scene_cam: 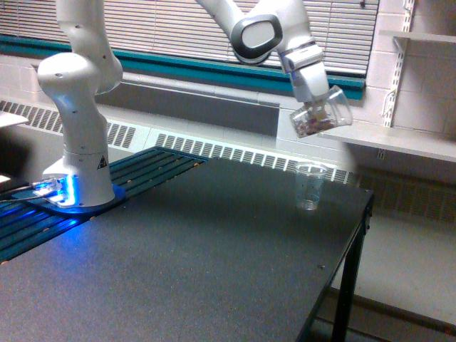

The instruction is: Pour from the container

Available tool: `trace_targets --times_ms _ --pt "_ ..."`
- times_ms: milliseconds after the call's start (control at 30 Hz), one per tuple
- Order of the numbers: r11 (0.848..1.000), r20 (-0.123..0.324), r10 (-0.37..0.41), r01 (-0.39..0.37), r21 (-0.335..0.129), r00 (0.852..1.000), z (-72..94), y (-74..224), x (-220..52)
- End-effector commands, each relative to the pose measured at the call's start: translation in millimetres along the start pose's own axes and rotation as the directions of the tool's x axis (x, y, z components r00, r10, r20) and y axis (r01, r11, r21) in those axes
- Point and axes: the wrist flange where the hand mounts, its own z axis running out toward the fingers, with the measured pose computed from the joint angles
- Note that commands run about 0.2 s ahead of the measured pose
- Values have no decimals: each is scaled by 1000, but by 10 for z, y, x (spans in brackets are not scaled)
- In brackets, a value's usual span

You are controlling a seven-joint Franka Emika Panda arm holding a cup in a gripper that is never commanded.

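Note:
My gripper (318, 108) is shut on the container (323, 115), a clear wide-mouthed plastic cup tipped far over on its side. Its mouth faces the exterior view's right and small reddish pieces lie against its lower wall. The container hangs in the air above a narrower clear cup (308, 186). That cup stands upright on the dark table (178, 263) near the far right corner. I cannot make out anything inside the narrow cup.
The arm's white base (77, 164) stands at the exterior view's left on a blue-lit plate. A white shelf (406, 142) runs behind the container at the right. The table's right edge (349, 249) drops off close to the narrow cup.

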Motion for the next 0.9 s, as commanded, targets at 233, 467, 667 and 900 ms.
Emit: trace_targets --times_ms 233,467,667,900 --pt "995 82 -100 98 36 992 -16 -282 -703" --pt "989 167 -146 140 52 975 76 -362 -988" --pt "986 204 -166 155 69 965 137 -391 -1080" --pt "956 240 -291 275 98 926 277 -1314 -1791"
